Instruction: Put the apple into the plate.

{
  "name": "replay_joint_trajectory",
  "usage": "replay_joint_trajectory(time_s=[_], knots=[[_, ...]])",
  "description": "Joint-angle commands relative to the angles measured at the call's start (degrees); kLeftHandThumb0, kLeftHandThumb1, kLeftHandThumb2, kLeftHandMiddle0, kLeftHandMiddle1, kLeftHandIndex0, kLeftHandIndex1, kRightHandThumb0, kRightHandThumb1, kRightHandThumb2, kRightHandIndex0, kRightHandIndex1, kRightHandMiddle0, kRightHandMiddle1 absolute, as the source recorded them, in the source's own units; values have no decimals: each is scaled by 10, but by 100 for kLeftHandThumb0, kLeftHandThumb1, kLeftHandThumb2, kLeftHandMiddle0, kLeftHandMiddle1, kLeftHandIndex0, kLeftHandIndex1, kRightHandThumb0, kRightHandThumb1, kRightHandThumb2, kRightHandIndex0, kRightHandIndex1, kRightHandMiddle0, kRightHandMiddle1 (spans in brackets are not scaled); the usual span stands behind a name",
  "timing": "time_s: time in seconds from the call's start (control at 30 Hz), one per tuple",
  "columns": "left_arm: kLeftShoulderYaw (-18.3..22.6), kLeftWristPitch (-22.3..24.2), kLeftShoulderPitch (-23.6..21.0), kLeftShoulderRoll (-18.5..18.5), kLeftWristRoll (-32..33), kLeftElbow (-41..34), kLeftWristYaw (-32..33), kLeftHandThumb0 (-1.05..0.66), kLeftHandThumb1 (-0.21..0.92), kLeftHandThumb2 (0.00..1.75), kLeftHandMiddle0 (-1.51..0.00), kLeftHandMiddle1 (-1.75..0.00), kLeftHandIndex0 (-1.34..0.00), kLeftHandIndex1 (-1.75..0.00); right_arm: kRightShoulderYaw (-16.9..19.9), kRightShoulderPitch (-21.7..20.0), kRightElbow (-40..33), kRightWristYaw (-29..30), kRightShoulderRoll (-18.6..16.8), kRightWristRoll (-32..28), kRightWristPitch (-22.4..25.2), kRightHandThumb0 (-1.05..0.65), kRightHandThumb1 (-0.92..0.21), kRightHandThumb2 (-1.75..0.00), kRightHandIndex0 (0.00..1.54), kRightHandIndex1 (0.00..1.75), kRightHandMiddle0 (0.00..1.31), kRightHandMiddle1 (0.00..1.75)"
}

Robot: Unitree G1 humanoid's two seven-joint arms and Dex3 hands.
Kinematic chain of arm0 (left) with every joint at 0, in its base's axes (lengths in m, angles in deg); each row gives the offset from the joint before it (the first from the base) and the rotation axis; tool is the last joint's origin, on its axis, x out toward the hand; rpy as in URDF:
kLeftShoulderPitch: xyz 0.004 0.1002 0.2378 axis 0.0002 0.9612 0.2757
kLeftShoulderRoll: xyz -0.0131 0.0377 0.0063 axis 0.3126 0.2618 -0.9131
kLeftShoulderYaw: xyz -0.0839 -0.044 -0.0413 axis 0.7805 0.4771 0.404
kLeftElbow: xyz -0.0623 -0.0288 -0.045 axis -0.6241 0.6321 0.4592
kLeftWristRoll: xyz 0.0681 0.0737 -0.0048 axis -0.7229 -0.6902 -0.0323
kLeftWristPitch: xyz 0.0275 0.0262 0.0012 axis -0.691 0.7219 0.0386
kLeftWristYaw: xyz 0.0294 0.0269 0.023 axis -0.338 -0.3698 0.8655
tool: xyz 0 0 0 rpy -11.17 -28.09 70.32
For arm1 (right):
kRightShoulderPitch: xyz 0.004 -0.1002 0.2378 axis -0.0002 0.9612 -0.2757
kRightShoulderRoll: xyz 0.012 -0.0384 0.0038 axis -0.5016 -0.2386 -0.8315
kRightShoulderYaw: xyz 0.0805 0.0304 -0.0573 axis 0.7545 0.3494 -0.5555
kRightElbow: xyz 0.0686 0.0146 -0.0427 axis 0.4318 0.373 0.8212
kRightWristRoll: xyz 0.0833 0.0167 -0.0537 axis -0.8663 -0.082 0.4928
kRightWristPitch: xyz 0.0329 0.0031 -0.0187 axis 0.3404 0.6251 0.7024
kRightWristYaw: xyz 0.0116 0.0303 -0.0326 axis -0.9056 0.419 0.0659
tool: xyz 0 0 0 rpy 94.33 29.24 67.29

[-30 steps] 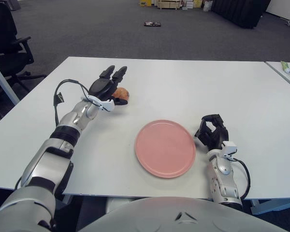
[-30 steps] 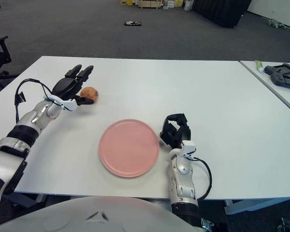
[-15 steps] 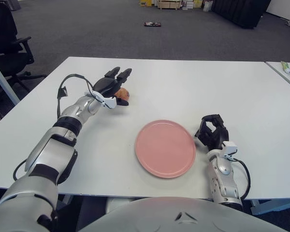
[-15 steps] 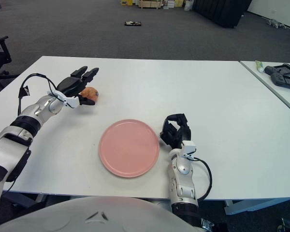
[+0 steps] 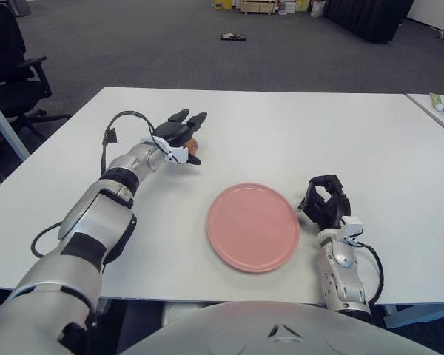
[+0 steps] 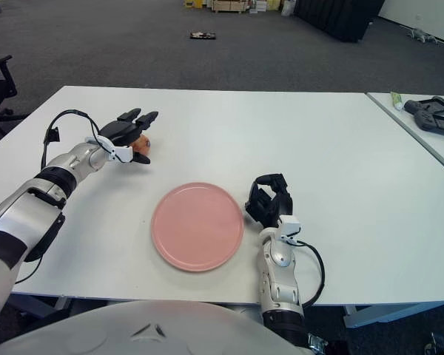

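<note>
Apple (image 6: 141,144): on the table (image 6: 318,148), toward the left edge, mid-depth, mostly covered by the left hand.
Left hand (image 5: 176,135): over the apple, fingers (image 5: 195,118) spread, not closed on it.
Plate (image 5: 253,226): pink, near the front edge, apart from the apple.
Right hand (image 5: 324,203): just right of the plate, fingers curled, holding nothing.

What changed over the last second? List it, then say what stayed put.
The left hand moved forward and lowered over the apple, now covering most of it with fingers still spread; no closed grasp is visible yet. The apple stayed in the same spot on the table. The pink plate and the right hand, curled beside the plate, did not move.
</note>
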Motion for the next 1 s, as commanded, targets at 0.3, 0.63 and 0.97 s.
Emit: replay_joint_trajectory(time_s=[0.3, 0.63, 0.97], knots=[[-17, 52, -19, -14, -2, 44, -8, -105, 82, 14, 0, 0, 0, 0, 8, 17, 3, 7, -16, -5, 19, -41, -56, -101, 96, 175, 42, 175], [-18, 78, -13, -17, 2, 50, -19, -105, 86, 15, 0, 0, 0, 0, 10, 20, -10, 10, -22, -14, 34, -41, -56, -102, 96, 175, 42, 175], [-5, 109, -10, -17, 19, 55, -34, -105, 89, 15, 0, 0, 0, 0, 8, 24, -21, 18, -23, -10, 48, -41, -57, -101, 97, 175, 42, 175]])
